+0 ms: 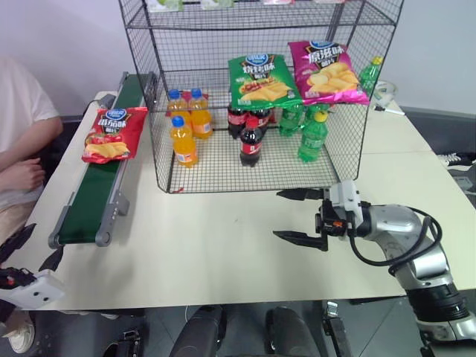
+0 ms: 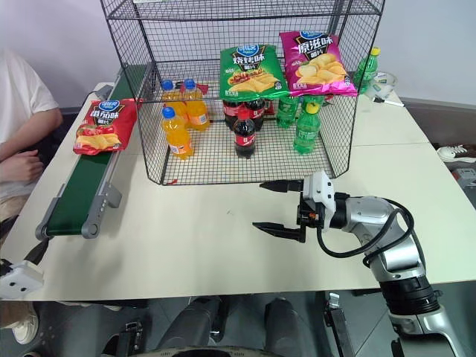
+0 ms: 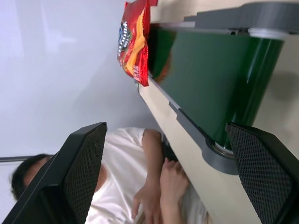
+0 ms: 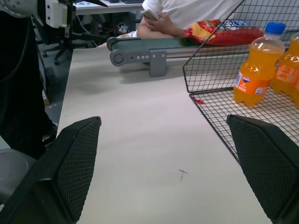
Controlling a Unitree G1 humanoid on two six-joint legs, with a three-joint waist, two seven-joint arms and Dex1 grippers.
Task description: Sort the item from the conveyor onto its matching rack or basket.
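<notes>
The item, a red crisp bag (image 1: pixel 113 134), lies on the far half of the dark green conveyor (image 1: pixel 88 208) at the table's left; it also shows in the left wrist view (image 3: pixel 134 42). The black wire rack (image 1: pixel 204 167) stands at the back centre. My left gripper (image 1: pixel 33 249) hangs open and empty off the table's near left corner, short of the conveyor's near end (image 3: pixel 219 93). My right gripper (image 1: pixel 277 215) stands open and empty over the table in front of the rack, pointing left toward the conveyor (image 4: pixel 140 51).
Inside the rack a green crisp bag (image 1: pixel 262 82) and a magenta one (image 1: pixel 327 71) lie above orange bottles (image 1: pixel 184 141), cola bottles (image 1: pixel 251 141) and green bottles (image 1: pixel 312 137). A person in a white shirt (image 1: pixel 18 141) sits beside the conveyor at the left.
</notes>
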